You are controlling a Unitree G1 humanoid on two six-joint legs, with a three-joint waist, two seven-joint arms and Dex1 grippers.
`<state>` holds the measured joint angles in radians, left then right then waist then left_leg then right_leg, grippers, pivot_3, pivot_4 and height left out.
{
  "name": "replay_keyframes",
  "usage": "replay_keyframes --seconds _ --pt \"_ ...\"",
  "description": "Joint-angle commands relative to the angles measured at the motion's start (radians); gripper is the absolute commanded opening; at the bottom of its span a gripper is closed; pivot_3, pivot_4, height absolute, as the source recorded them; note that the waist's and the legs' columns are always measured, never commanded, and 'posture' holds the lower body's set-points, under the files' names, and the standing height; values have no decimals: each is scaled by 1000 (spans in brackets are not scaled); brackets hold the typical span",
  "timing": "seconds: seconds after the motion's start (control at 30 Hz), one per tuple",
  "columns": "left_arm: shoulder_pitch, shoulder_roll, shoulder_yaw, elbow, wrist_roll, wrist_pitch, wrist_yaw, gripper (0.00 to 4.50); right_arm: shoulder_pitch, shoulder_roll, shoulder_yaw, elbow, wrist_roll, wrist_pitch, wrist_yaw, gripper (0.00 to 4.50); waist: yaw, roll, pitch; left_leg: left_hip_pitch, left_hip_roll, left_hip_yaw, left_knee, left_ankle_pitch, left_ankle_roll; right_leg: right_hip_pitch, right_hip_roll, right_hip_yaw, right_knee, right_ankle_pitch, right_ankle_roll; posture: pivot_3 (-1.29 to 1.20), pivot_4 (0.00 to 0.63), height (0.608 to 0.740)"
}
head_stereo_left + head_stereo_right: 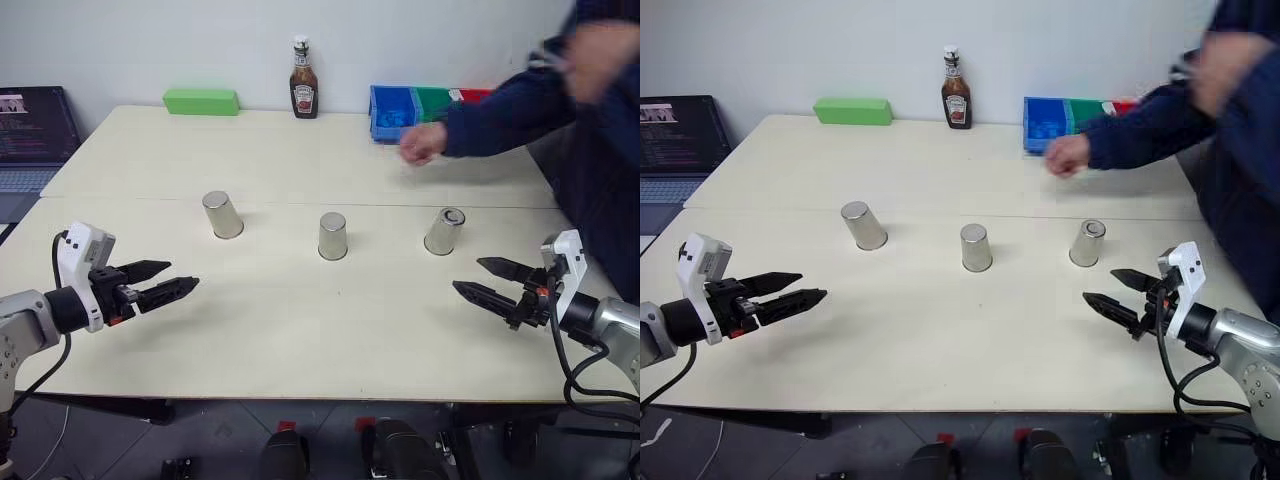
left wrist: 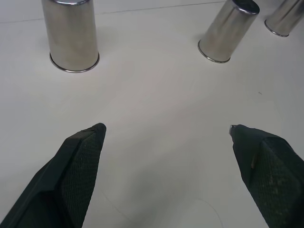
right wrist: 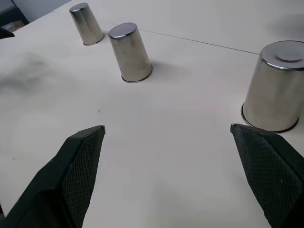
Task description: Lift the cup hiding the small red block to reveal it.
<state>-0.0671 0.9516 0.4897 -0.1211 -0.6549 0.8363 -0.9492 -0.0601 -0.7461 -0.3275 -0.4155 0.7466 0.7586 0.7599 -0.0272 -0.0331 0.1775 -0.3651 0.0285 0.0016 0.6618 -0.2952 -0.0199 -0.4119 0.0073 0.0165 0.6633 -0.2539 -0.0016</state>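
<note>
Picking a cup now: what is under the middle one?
Cannot tell. The middle cup stands upside down, rim flat on the table, hiding whatever is beneath. No red block shows beside any of the three cups.

Three shiny silver cups (image 1: 222,214) (image 1: 333,236) (image 1: 444,231) stand on a pale cream table (image 1: 300,330). At the top of the frame sit a green block (image 1: 201,101), a dark brown sauce bottle (image 1: 303,82), and blue (image 1: 392,110), green and red bins. A dark blue sleeve (image 1: 510,120) crosses upper right.

Both grippers, L (image 1: 172,281) & R (image 1: 482,279), jaws wide apart.
</note>
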Motion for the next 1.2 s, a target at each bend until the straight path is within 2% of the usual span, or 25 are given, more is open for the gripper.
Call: replay_keyframes --seconds 0.03,0.2,0.43,0.6,0.77,0.93,1.2 --pt "7 -33 -35 -88 27 -97 6 4438 3 11 4 -125 15 -79 31 4500 0 0 0 0 0 0 0 0 0 0 0 0 0 0 0 0 150 740" --pt "-18 -92 -107 -141 51 -172 35 4438 10 29 11 -207 39 -113 29 4500 1 0 0 0 0 0 0 0 0 0 0 0 0 0 0 0 150 740" --pt "-121 -242 -298 -128 146 -298 104 4438 -4 58 56 -253 29 -152 7 4500 5 -1 0 0 -1 0 1 0 0 2 0 0 0 1 1 0 150 740" --pt "-270 -377 -441 30 267 -411 159 4438 13 61 54 -260 47 -149 -15 4500 16 -1 -1 0 -2 0 2 0 0 2 0 0 0 1 1 0 150 740" --pt "-352 -499 -532 194 343 -523 164 4438 30 63 32 -274 68 -138 -50 4500 19 -1 -1 0 -2 0 2 0 0 2 0 1 0 1 2 0 150 740" --pt "-491 -615 -567 446 421 -670 203 4438 62 52 15 -283 68 -145 -73 4500 26 -1 -1 -1 -2 0 3 0 0 2 1 0 0 1 2 0 150 740" --pt "-646 -705 -583 726 477 -818 178 4438 65 49 1 -295 86 -140 -113 4500 23 -1 -1 -1 -3 1 3 0 0 3 4 1 -1 2 4 0 150 740"
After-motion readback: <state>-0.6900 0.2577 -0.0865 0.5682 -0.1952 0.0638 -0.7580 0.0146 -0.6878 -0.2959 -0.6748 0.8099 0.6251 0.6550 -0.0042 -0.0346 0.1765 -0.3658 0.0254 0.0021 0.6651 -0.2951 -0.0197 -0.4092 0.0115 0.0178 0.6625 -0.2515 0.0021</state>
